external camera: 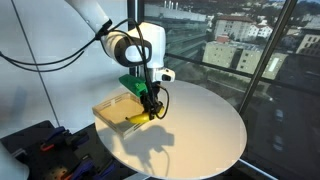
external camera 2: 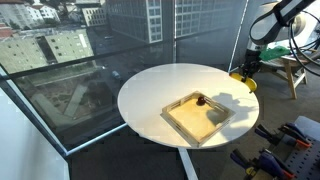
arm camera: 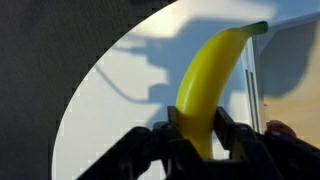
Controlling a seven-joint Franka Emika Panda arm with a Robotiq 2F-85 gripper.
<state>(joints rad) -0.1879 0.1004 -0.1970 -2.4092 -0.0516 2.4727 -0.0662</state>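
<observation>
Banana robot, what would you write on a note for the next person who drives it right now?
Grip: the fingers are shut on the banana, holding it around its middle.
Where things are: the banana hangs near the edge of the round table, beside the wooden tray. A small dark thing lies in the tray.
Done: the banana is grabbed.
Left: the banana is not set down anywhere yet.
</observation>
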